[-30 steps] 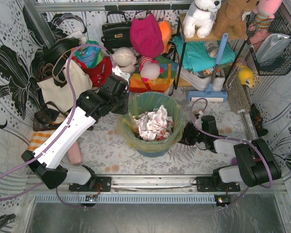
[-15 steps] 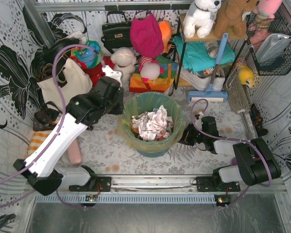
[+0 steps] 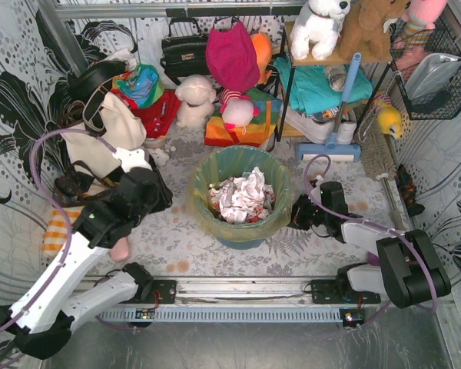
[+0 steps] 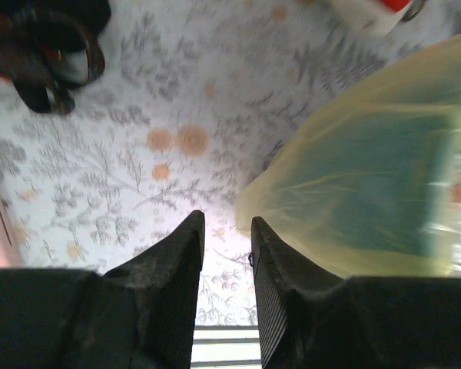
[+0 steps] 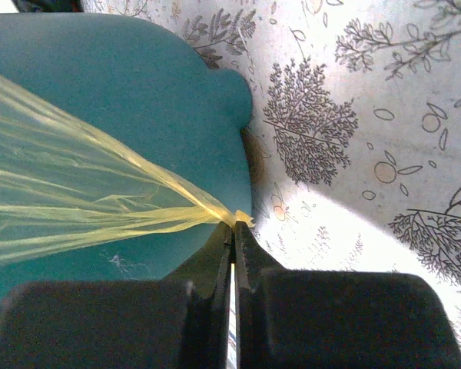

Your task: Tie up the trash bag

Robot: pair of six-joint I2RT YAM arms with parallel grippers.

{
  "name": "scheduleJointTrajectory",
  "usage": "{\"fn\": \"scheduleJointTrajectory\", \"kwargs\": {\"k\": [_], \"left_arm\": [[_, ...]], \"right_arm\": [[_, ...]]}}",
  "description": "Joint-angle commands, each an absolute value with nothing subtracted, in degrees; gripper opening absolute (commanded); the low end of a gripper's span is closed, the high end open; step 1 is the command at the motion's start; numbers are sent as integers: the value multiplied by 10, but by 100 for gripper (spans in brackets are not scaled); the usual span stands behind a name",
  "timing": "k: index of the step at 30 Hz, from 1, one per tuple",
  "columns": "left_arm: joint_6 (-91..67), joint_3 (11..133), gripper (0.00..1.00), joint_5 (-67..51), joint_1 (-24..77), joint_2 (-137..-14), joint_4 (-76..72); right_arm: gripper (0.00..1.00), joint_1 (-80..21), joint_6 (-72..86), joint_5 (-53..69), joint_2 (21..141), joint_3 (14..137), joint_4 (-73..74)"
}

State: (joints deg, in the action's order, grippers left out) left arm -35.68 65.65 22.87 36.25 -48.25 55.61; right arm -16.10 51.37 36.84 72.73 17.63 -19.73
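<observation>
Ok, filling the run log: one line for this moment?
left hand: open, empty, beside trash bag | right hand: shut on trash bag edge | knot: not tied

Floral-patterned tabletop (image 3: pixel 177 238), round teal bin (image 3: pixel 242 238) at centre, cream tote (image 3: pixel 107 138) at left

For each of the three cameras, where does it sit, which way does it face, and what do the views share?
Top external: above and behind the bases, looking down on the table; both arms show, either side of the trash bag.
Left wrist: on the left arm, facing the table beside the bag; left fingers show, slightly apart, empty.
Right wrist: on the right arm, facing the teal bin; right fingers pinch the bag's film.
Shared: all three see the trash bag.
</observation>
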Motion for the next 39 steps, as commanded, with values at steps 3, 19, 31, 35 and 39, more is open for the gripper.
{"fn": "scheduleJointTrajectory", "kwargs": {"k": [3,19,31,35,39], "left_arm": [[-471,494,40,174,357,-437,448],[-577,195,43,72,353,-360,184],[-575,75,46,6,341,-427,-87],[-574,52,46,-2,335,-453,-150],[-571,41,45,-4,329,-467,-177]], "right_arm": [[0,-158,482,367,704,219,-134],[0,-158,463,342,645,272,5],[0,-159,458,320,624,293,68],[0,-158,455,314,623,303,82],[0,-159,457,309,622,305,89]]}}
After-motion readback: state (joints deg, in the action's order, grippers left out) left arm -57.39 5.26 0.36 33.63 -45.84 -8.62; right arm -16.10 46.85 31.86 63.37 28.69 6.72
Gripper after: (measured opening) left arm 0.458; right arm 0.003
